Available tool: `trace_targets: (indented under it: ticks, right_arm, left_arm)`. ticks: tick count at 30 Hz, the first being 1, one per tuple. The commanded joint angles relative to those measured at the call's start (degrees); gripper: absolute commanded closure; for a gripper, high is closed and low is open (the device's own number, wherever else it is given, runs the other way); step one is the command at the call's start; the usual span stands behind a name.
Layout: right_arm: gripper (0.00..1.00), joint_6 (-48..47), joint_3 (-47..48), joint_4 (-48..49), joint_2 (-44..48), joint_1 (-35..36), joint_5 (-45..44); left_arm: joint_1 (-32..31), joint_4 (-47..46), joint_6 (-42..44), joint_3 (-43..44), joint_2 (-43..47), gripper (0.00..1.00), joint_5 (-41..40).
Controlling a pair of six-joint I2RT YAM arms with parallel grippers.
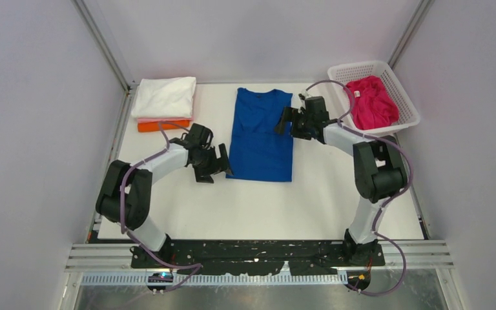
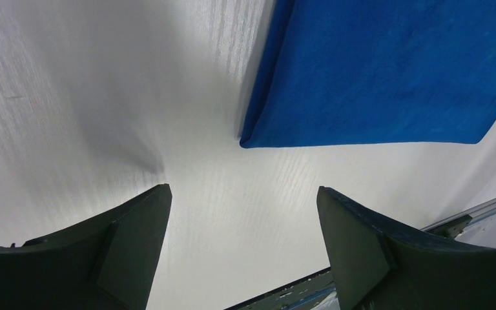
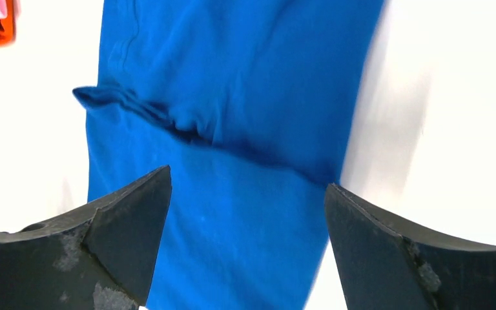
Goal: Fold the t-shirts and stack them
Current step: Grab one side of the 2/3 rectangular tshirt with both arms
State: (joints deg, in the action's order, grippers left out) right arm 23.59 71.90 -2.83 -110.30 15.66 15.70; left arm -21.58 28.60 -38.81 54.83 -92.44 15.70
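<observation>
Two empty grippers flank a royal blue cloth t-shirt (image 1: 261, 139) lying flat in the middle of the white table (image 1: 232, 206).
The left gripper (image 1: 216, 161), by the near-left hem corner, and the right gripper (image 1: 290, 121), at the far right edge, both gape wide and hold nothing. The shirt looks narrowed into a long strip, probably for a crosswise fold before it joins the folded white, pink and orange stack (image 1: 165, 100).

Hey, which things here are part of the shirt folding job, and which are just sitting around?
Job: blue t-shirt, magenta t-shirt, folded stack of white, pink and orange tees.
Lying about: white basket, table.
</observation>
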Motion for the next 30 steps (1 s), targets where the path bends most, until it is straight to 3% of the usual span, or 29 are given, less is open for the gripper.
trace_targets:
  ticks: [1,6,12,17,20,26,30]
  right_arm:
    - [0.05,-1.8,-10.6,0.9,15.2,0.1,-3.3]
    - [0.05,0.1,-23.5,1.5,26.2,0.2,-4.1]
    - [0.04,1.3,-34.3,-0.9,33.9,0.3,-3.8]
    - [0.03,1.9,-37.0,-4.1,36.8,2.1,-3.4]
    - [0.00,2.8,-37.7,-4.8,37.0,4.1,-3.4]
    - [0.12,3.7,-37.0,-4.7,33.9,9.6,-7.6]
    - [0.31,4.1,-36.4,-1.2,30.1,10.3,-10.1]
  left_arm:
    - [-1.0,-3.1,0.0,3.0,-2.0,0.19,1.2]
    - [-1.3,-3.8,0.1,4.9,-5.6,0.40,0.6]
    - [-1.4,-3.1,1.0,6.9,-10.5,0.49,0.9]
    - [-2.0,-4.2,0.2,6.1,-12.3,0.75,0.7]
    - [-2.3,-3.8,0.3,6.3,-12.7,1.00,0.8]
    - [-2.8,-3.5,0.8,4.8,-10.1,1.00,-0.6]
    - [-2.8,-3.5,0.8,4.3,-9.1,1.00,-0.7]
